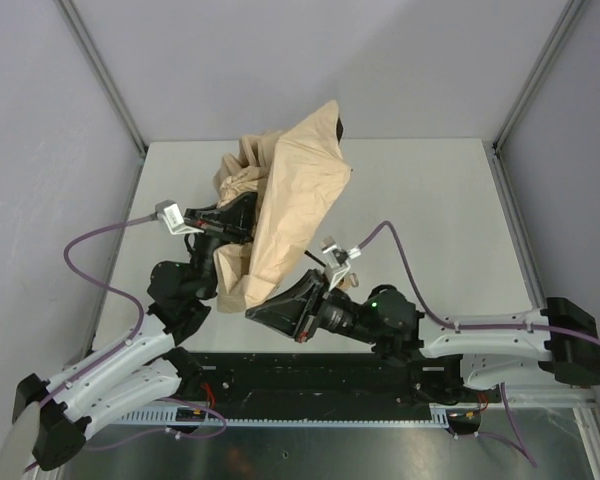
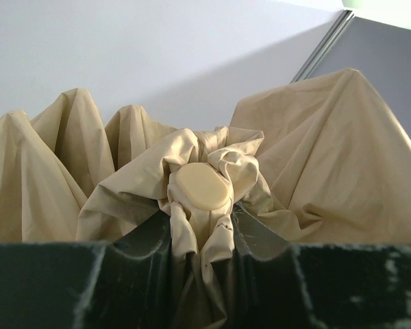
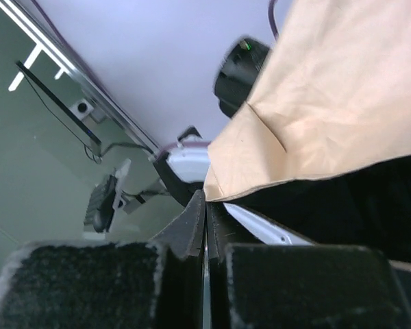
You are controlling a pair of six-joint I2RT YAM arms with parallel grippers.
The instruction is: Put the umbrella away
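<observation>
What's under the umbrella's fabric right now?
The left hand reaches under the umbrella, gripping bunched fabric just below a round cap. Anything else beneath is covered by the fabric and can't be seen.

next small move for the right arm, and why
Probably a slight tug with the right gripper: its jaws are shut at a loose corner of the umbrella, while the left gripper pinches the bunched fabric. That would show whether it's caught.
</observation>
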